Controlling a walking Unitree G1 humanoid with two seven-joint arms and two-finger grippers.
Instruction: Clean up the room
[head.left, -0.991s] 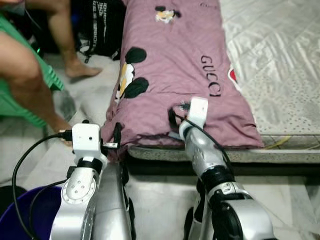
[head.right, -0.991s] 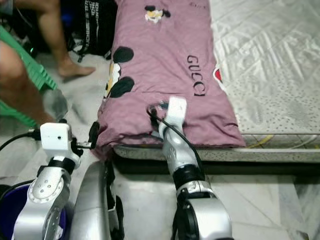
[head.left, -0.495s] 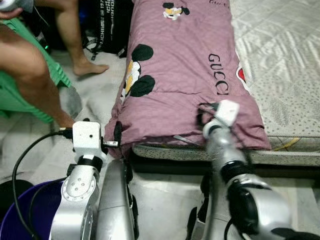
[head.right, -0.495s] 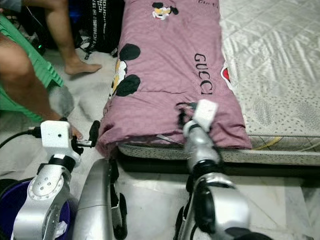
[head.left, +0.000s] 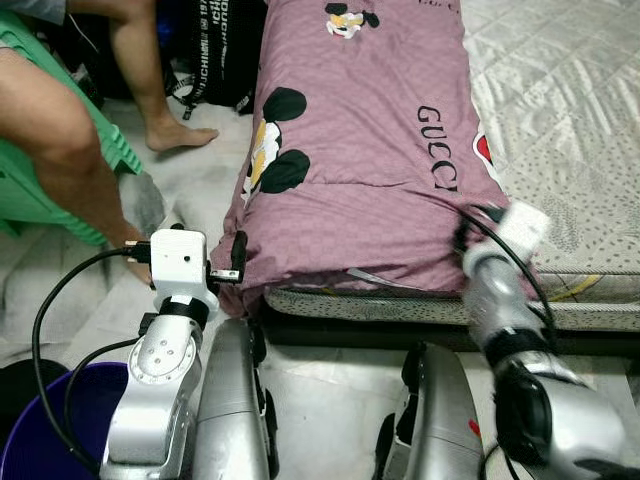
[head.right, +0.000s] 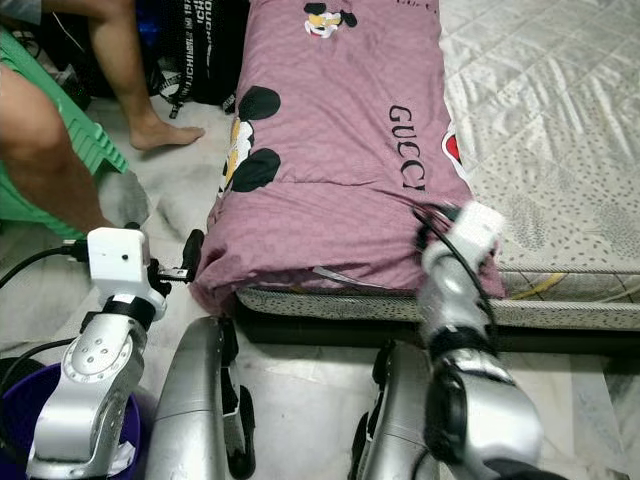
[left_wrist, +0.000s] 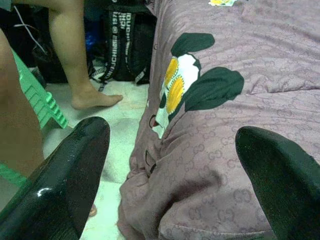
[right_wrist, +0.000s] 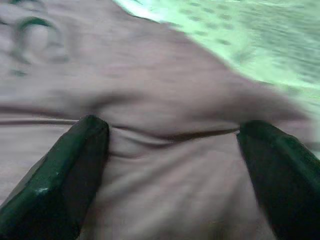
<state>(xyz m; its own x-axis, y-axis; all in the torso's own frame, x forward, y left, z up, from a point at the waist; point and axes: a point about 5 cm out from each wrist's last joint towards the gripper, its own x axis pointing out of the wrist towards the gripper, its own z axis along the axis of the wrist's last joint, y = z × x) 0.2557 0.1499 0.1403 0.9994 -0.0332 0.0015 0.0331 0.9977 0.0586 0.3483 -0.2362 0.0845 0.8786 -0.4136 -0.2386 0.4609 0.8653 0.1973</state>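
A mauve blanket (head.left: 350, 150) with cartoon prints and black lettering lies lengthwise along the left side of the mattress (head.left: 580, 120). Its near end hangs a little over the mattress edge. My left gripper (left_wrist: 170, 145) is open beside the blanket's near left corner (head.left: 245, 290), with its fingers (head.left: 238, 262) just short of the cloth. At the blanket's near right corner my right gripper (right_wrist: 172, 140) is open, low over the fabric. A raised fold of cloth runs between its two fingers. Its wrist (head.left: 520, 225) sits above the mattress edge.
A person's bare legs (head.left: 60, 130) and foot (head.left: 180, 135) are at the left by a green plastic chair (head.left: 30, 190). A black backpack (head.left: 215, 50) stands on the floor at the blanket's far left. A dark blue tub (head.left: 40, 440) is near my left arm.
My right arm has swung to the right along the blanket's near edge, from its middle to its right corner. The left gripper has edged slightly closer to the blanket. The camera shifted a little.
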